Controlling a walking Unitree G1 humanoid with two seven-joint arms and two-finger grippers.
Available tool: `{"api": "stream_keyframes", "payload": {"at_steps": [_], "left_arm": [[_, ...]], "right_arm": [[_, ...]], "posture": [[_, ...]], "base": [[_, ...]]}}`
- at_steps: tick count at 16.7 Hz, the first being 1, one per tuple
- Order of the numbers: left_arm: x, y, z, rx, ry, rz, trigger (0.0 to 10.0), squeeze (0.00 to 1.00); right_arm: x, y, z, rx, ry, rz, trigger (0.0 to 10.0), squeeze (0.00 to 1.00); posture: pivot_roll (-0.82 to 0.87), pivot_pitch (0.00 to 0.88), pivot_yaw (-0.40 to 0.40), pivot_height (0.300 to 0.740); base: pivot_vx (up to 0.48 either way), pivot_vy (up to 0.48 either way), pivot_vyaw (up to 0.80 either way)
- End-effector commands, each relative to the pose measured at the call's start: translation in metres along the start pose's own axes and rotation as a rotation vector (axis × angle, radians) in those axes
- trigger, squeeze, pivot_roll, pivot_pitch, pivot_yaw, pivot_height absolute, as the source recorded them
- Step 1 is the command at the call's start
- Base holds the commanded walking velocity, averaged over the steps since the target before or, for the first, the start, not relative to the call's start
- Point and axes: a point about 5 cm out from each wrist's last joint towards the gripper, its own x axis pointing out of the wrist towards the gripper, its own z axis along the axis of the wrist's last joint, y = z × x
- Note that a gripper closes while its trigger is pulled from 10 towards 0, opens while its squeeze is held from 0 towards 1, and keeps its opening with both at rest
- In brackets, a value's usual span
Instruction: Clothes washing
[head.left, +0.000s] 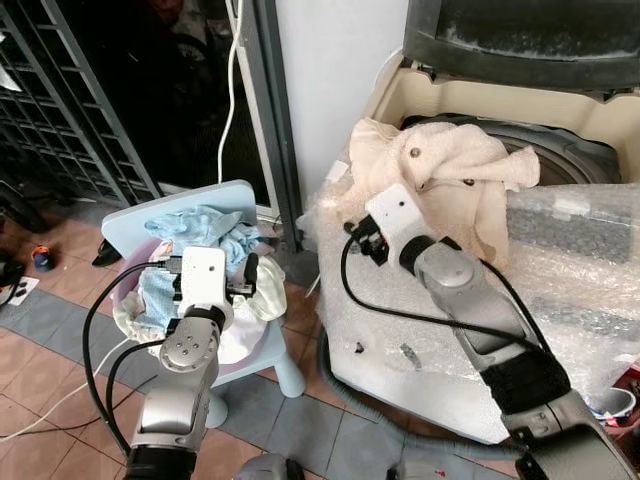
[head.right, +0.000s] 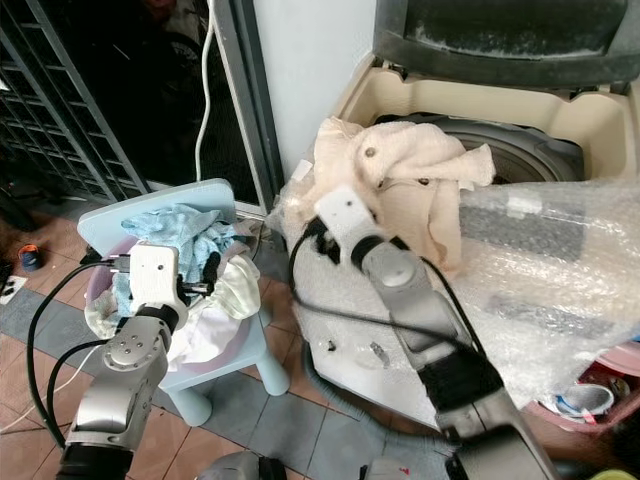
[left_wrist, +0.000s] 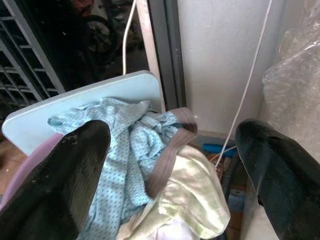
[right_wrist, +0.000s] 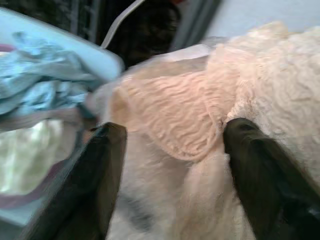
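Tiled floor (head.left: 60, 300) runs between a dark metal grille and a top-loading washing machine (head.left: 560, 110) whose lid stands open and whose front is wrapped in bubble wrap (head.left: 590, 270). Over the machine's front left corner hangs a cream towel (head.left: 450, 175), half draped toward the drum and half down the outside. It looks soft, limp and light, likely to sag and drag on the rim, so a pinch on a thick fold near the corner should hold best. The right gripper (right_wrist: 172, 165) is right at this towel, its fingers (right_wrist: 107, 165) spread wide with the cloth between them but not yet closed on it. On a pale blue child's chair (head.left: 215, 200) beside the machine sits a pink basin (head.left: 125, 275) heaped with more laundry: a light blue dotted garment (left_wrist: 117, 150) and a pale yellow-green cloth (left_wrist: 195, 200). The left gripper (left_wrist: 170, 165) hovers above the heap, fingers (left_wrist: 65, 175) wide apart and holding nothing.
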Motion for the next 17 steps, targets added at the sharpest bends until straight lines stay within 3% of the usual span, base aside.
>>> {"api": "stream_keyframes", "payload": {"at_steps": [1,5,9,11,12,13,15,17], "left_arm": [[0.0,0.005,0.0,0.02,0.007,0.019,10.0,0.0],[0.0,0.006,0.0,0.024,0.006,0.025,10.0,0.0],[0.0,0.007,0.001,0.031,0.007,0.026,10.0,0.0],[0.001,0.007,0.001,0.034,0.009,0.026,10.0,0.0],[0.001,0.007,0.001,0.036,0.009,0.029,10.0,0.0],[0.001,0.007,0.001,0.036,0.009,0.029,10.0,0.0],[0.001,0.009,0.002,0.025,-0.004,0.04,10.0,0.0],[0.002,0.008,0.004,0.023,-0.015,0.042,10.0,0.0]], "right_arm": [[-0.005,-0.041,-0.024,0.066,0.123,-0.223,10.0,1.0],[-0.018,-0.1,-0.007,0.189,-0.001,-0.542,10.0,1.0],[-0.038,-0.137,0.001,0.242,-0.068,-0.773,10.0,1.0],[-0.042,-0.132,0.01,0.202,-0.134,-0.777,10.0,1.0],[-0.045,-0.118,0.02,0.136,-0.213,-0.732,10.0,1.0],[-0.045,-0.118,0.02,0.136,-0.213,-0.732,10.0,1.0],[-0.054,-0.092,0.034,0.021,-0.345,-0.633,10.0,1.0],[-0.061,-0.079,0.036,-0.007,-0.378,-0.6,10.0,1.0]], "posture": [[-0.08,0.0,0.103,0.74],[-0.08,0.0,0.107,0.74],[-0.08,0.0,0.112,0.74],[-0.08,0.0,0.112,0.74],[-0.08,0.0,0.11,0.74],[-0.08,0.0,0.11,0.74],[-0.08,0.0,0.111,0.74],[-0.09,0.0,0.111,0.74]], "base": [[0.0,0.0,0.0],[0.0,0.0,0.0],[0.0,0.0,0.0],[0.0,0.0,0.0],[0.0,0.0,0.0],[0.0,0.0,0.0],[0.0,0.0,0.0],[0.0,0.0,0.0]]}}
